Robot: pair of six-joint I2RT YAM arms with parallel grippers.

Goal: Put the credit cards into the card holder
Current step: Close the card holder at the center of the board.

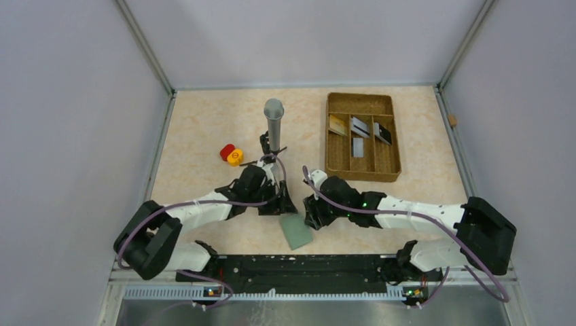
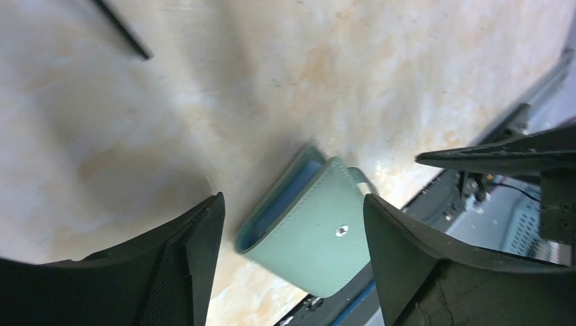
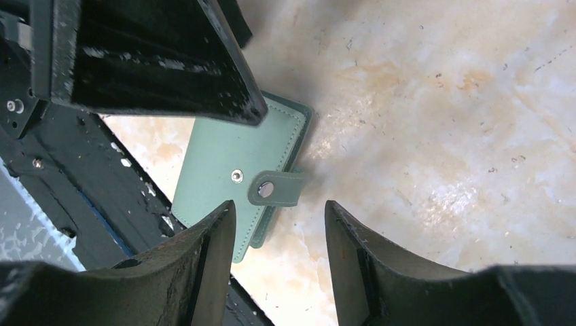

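Lying flat on the counter [image 1: 204, 129], the card holder [image 1: 297, 231] sits close to the near edge, right between the two arms. It's folded shut, grey-green cover up. Its long axis runs far to near, with the near end swung a little to the right. The closing tab [image 3: 275, 189] sticks out from one long edge and lies loose beside the snap stud on the cover, not pressed onto it.

Left gripper [image 2: 293, 204] hangs right over it with fingers spread wide, the wallet showing in the gap between them, nothing pinched. Right gripper [image 3: 280, 207] is just beside it, fingers also released and holding nothing, the tab showing just beyond their tips.

Over at the far right stands the brown tray [image 1: 360, 97]. The credit cards [image 1: 360, 126] are in there, four of them, spread over its compartments: a tan-gold one at the left, greys and a black one to its right.
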